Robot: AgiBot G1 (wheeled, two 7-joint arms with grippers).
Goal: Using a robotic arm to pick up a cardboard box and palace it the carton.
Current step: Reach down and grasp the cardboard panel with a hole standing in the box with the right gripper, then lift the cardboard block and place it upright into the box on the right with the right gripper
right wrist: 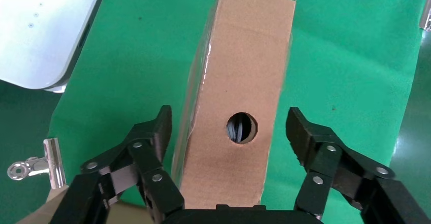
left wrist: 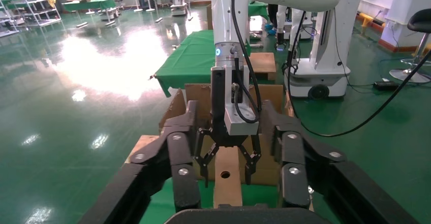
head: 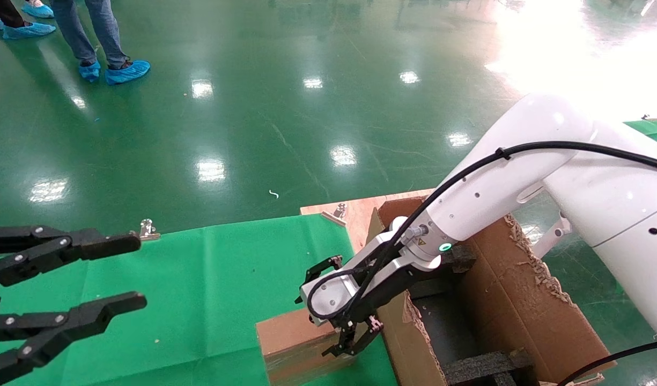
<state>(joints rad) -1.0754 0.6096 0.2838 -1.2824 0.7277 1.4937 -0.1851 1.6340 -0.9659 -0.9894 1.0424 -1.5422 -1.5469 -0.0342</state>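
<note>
The cardboard box (head: pixel 293 343) stands on its narrow edge on the green cloth, right beside the carton (head: pixel 513 300). Its round hole (right wrist: pixel 241 127) faces my right wrist camera. The white robotic arm reaches down over the carton's near wall. Its right gripper (head: pixel 328 313) is open and straddles the box (right wrist: pixel 244 61), with one finger (right wrist: pixel 157 132) on each side and a gap to the box. My left gripper (head: pixel 138 271) is open and empty at the table's left, pointing toward the box (left wrist: pixel 227 186). The left wrist view shows the right gripper (left wrist: pixel 228 155) over the box.
The carton has ragged torn flaps and black foam inserts (head: pixel 489 364). It sits on a wooden board (head: pixel 355 214) at the green cloth's (head: pixel 199 279) right edge. Binder clips (head: pixel 148 230) hold the cloth. People in blue shoe covers (head: pixel 119 69) stand far off on the green floor.
</note>
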